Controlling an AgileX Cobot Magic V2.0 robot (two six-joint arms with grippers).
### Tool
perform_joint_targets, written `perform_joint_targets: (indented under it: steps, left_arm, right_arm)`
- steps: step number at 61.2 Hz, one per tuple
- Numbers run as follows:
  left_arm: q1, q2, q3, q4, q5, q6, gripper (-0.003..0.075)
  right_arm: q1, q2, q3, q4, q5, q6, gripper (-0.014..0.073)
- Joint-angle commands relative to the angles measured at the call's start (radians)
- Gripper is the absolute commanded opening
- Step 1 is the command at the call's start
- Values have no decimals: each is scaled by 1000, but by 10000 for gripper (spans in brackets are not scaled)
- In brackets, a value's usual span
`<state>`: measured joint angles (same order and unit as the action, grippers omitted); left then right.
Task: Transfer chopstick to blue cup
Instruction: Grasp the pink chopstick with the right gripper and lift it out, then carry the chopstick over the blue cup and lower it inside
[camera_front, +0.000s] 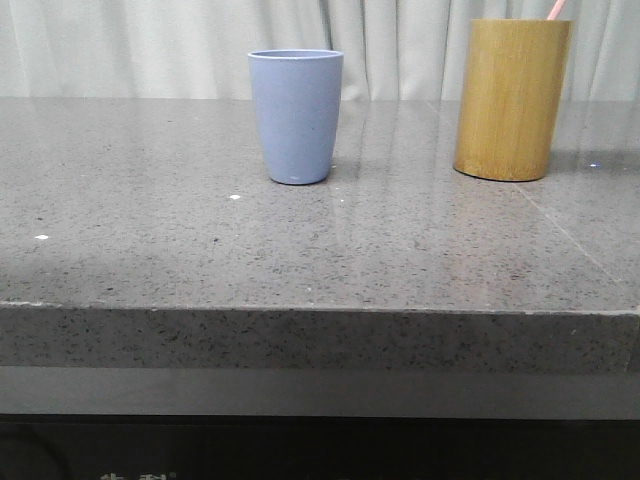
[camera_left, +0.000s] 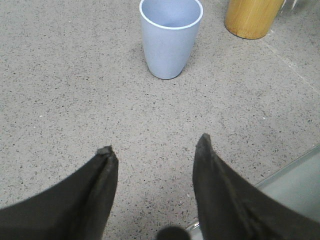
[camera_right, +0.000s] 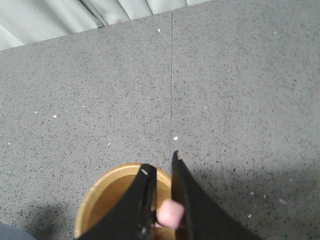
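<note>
I count two containers on my stone counter (camera_front: 150, 230): one blue cup (camera_front: 295, 115) and one bamboo-look cylinder (camera_front: 511, 98). I see one chopstick (camera_front: 557, 9), a single pink tip poking out of the cylinder; from the right wrist camera its end sits between the fingers, and I can't rule out others deeper in the cylinder. Two grippers: the left gripper (camera_left: 155, 150) and the right gripper (camera_right: 161, 162). One pale curtain (camera_front: 150, 45) behind.

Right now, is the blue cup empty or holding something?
Empty: the left wrist view looks into the blue cup and shows bare inner wall, no chopstick.
</note>
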<state>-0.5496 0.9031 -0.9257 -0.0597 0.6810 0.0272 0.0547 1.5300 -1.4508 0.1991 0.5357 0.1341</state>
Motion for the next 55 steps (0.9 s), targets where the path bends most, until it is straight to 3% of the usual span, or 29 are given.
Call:
perform_joint_targets:
  steps: [1, 25, 36, 55]
  left_arm:
    - [0, -11, -24, -11, -73, -9, 356]
    - [0, -11, -24, -11, -73, -9, 356]
    - [0, -11, -24, -11, -73, -9, 356]
    - [0, -11, -24, -11, -73, -9, 356]
  right_arm:
    - [12, -40, -72, -15, -45, -60, -41]
    - [87, -41, -385, -16, 189, -172, -41]
    - [201, -41, -511, -16, 206, -233, -41]
    - [408, 14, -516, -14, 192, -280, -41]
